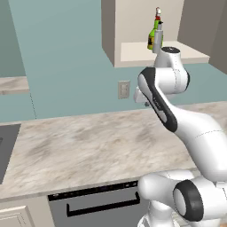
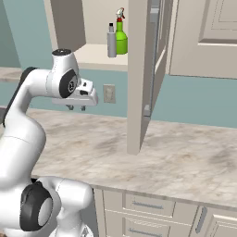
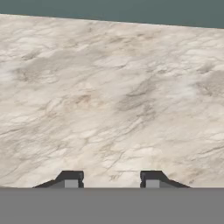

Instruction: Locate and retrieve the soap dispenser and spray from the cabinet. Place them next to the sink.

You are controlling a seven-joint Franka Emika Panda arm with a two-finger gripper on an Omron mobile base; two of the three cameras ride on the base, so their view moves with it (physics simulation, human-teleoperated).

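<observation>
The soap dispenser [image 1: 158, 39] [image 2: 111, 41], a slim grey bottle with a dark pump top, stands upright on the shelf of the open cabinet [image 1: 133, 55] [image 2: 90, 54]. Right beside it stands the spray [image 1: 152, 39] [image 2: 121, 40], green with a red collar and white trigger. My gripper [image 2: 76, 107] [image 3: 112, 179] hangs well below the shelf, over the marbled worktop [image 3: 109, 100], pointing down. Its fingertips stand apart with nothing between them. The dark grey sink [image 1: 6, 146] lies at the far left of the worktop.
The cabinet's open door [image 2: 141, 78] juts out over the worktop just right of the bottles. A wall outlet [image 1: 123, 89] [image 2: 109, 93] sits below the shelf. A dishwasher front [image 1: 97, 204] and drawers [image 2: 152, 206] lie under the worktop's edge.
</observation>
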